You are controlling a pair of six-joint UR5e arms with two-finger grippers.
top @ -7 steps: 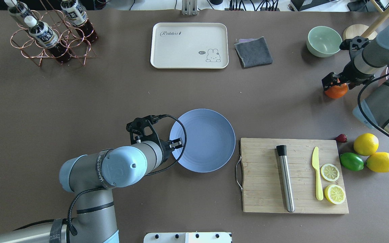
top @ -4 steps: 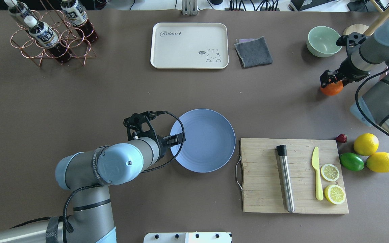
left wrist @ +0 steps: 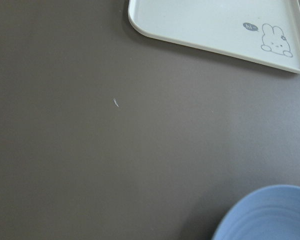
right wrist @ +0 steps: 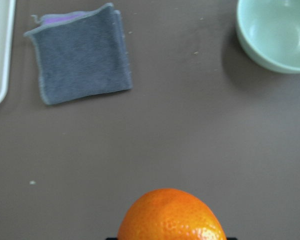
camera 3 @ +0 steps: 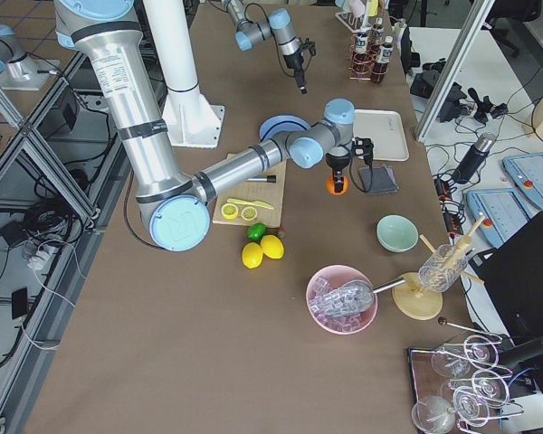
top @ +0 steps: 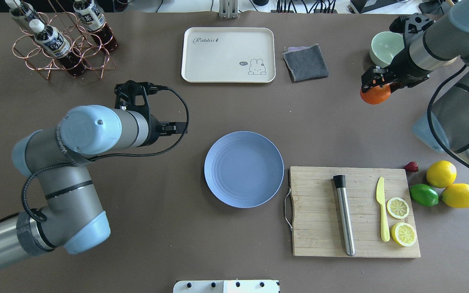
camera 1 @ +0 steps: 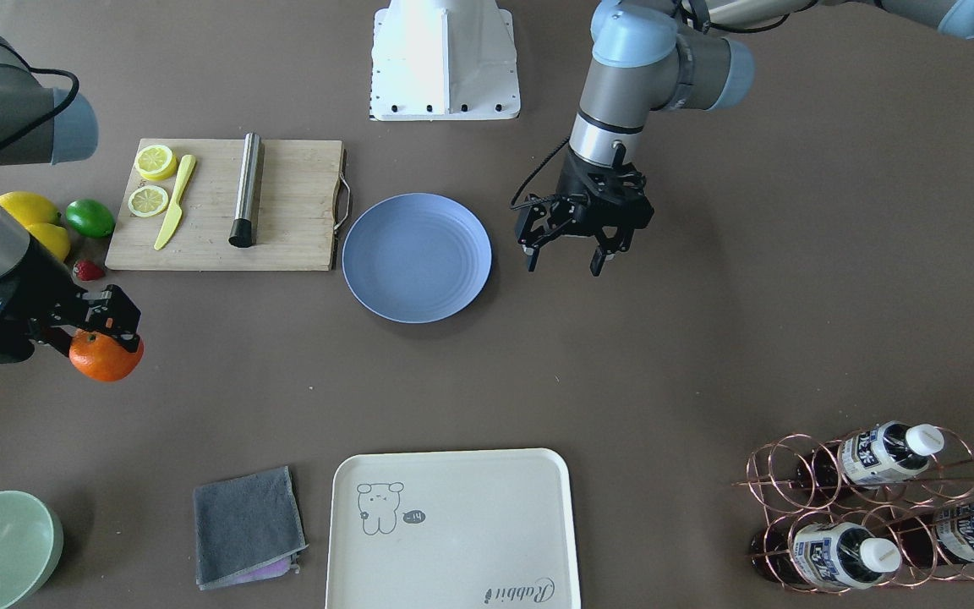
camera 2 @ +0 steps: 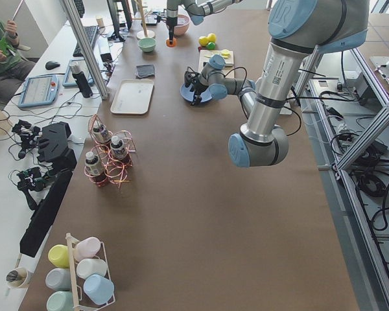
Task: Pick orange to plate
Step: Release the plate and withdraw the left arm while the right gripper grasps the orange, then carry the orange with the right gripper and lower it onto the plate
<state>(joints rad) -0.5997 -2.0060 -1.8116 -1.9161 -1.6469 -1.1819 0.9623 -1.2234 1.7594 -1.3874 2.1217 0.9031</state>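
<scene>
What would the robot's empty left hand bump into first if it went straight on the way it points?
Most likely the bare table, just beside the plate: the left hand points downward, and its wrist view shows only brown tabletop ahead. Exact depth is unclear.

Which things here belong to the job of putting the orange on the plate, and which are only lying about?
For the job: small round orange fruit, held by the right gripper; round light-blue plate.
Lying about: cream rectangular tray; grey folded cloth; pale-green bowl; wooden cutting board; two yellow lemons; green lime.
</scene>
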